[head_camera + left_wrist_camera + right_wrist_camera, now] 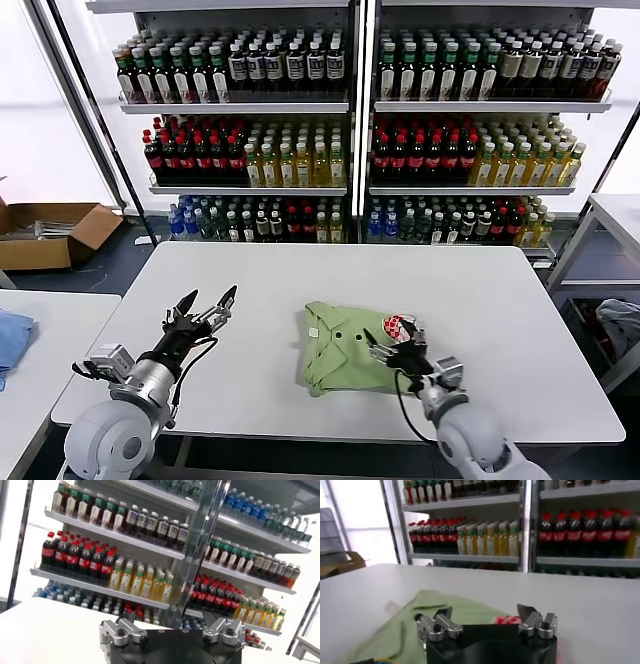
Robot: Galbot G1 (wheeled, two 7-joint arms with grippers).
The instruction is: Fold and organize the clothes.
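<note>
1. Black right gripper [392, 347] hangs with jaws spread over the folded green shirt [345, 355], centre-right of the worktop [270, 290].
2. Left gripper [205, 303], lower left, spread, empty.
3. Risk: a fingertip snagging cloth could undo the fold.

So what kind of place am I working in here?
Likely a mock shop or lab dressed as one: open-fronted drinks shelves packed with bottles stand behind a plain white table, an open cardboard box sits on the floor, and a folded green shirt lies on the table.
</note>
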